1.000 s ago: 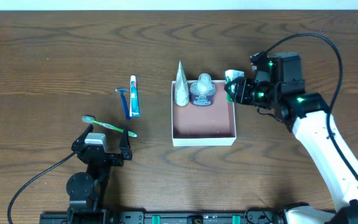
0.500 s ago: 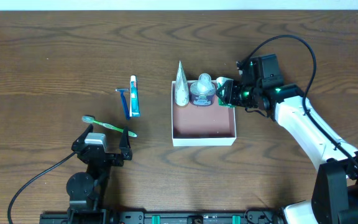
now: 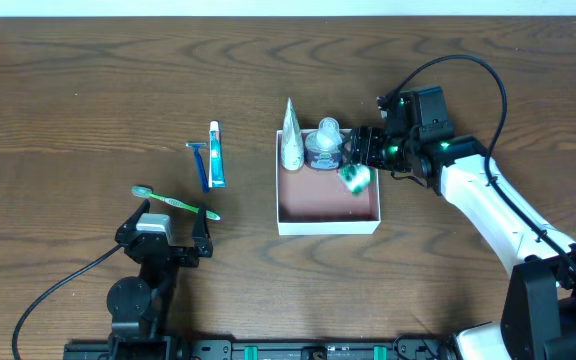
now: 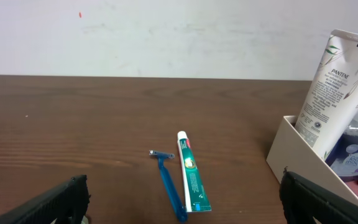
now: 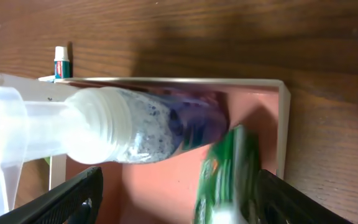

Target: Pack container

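1. The container [image 3: 328, 226] sits mid-table, its white walls square to the table edge, nearer your right arm than your left.
2. Your right gripper [image 3: 365, 149] hangs over the container's far right corner. Its fingers [image 5: 73, 194] stand spread wide and grip nothing.
3. A green-and-white item [image 3: 356, 178], blurred, shows between those fingers and appears to touch neither. It is over the reddish floor, close to the right wall.
4. A white tube [image 3: 290, 140] and a clear pump bottle [image 3: 326, 146] crowd the far wall side by side, with the bottle just beside the green-and-white item.
5. The near half of the container's floor shows bare, from the left wall to the right.
6. Your left gripper [image 3: 168, 222] sits low near the table's front edge, fingers [image 4: 58, 200] spread wide with nothing between them. A green toothbrush [image 3: 176, 204] lies across just ahead of the tips; you cannot tell whether they touch.
7. A blue razor [image 3: 200, 163] and a toothpaste tube [image 3: 216, 155] lie side by side. A strip of table [image 3: 68, 100] wood separates them from the container's left wall.
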Robot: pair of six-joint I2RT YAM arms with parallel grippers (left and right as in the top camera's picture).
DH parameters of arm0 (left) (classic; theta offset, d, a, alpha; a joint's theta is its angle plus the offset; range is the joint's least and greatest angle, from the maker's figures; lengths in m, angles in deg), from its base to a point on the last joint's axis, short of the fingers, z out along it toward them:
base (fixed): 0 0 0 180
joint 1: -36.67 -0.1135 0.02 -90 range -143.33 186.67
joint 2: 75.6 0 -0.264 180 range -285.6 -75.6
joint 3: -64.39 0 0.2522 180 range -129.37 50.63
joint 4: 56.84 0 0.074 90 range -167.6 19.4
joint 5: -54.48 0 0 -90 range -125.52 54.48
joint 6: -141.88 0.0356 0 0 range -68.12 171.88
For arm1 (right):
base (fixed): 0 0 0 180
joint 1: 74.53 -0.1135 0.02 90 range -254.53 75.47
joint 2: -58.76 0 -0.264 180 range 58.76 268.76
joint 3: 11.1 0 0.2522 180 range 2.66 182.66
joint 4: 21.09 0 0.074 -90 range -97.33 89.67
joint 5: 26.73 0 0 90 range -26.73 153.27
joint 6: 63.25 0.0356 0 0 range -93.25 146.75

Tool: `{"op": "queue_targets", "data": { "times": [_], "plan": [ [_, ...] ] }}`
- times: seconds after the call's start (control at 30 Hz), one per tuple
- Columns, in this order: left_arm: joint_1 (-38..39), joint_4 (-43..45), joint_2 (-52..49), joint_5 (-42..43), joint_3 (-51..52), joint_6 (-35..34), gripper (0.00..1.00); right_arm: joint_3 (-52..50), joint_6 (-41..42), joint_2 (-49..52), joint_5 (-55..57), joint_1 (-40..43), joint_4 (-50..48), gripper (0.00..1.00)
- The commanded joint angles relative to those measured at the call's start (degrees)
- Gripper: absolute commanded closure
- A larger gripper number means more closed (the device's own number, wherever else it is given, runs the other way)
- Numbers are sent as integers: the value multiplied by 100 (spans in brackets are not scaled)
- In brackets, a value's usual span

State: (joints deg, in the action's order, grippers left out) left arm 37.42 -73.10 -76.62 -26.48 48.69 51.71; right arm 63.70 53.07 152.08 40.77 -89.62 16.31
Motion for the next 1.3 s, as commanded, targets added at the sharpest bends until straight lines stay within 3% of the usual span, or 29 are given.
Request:
{"op": "queue_targets", "data": {
  "times": [0.0, 0.33, 0.63, 0.83, 1.03, 1.27],
  "plan": [
    [-31, -74, -2, 42, 170, 33, 2, 70, -2, 2, 101, -42, -28, 21],
    [-31, -74, -2, 42, 170, 33, 2, 103, -24, -267, -254, -35, -42, 22],
    [-31, -74, -2, 42, 170, 33, 2, 105, -238, -1790, 525, 151, 745, 17],
    [-31, -74, -2, 42, 170, 33, 2, 105, -302, -2717, 1788, 874, 1486, 1],
    [-31, -74, -2, 42, 168, 33, 2, 105, -42, -2986, 3012, 2033, 2258, 1],
    [-31, -20, -2, 39, 170, 33, 2, 103, 24, -2817, 3088, 2645, 2549, 1]
  ]
}}
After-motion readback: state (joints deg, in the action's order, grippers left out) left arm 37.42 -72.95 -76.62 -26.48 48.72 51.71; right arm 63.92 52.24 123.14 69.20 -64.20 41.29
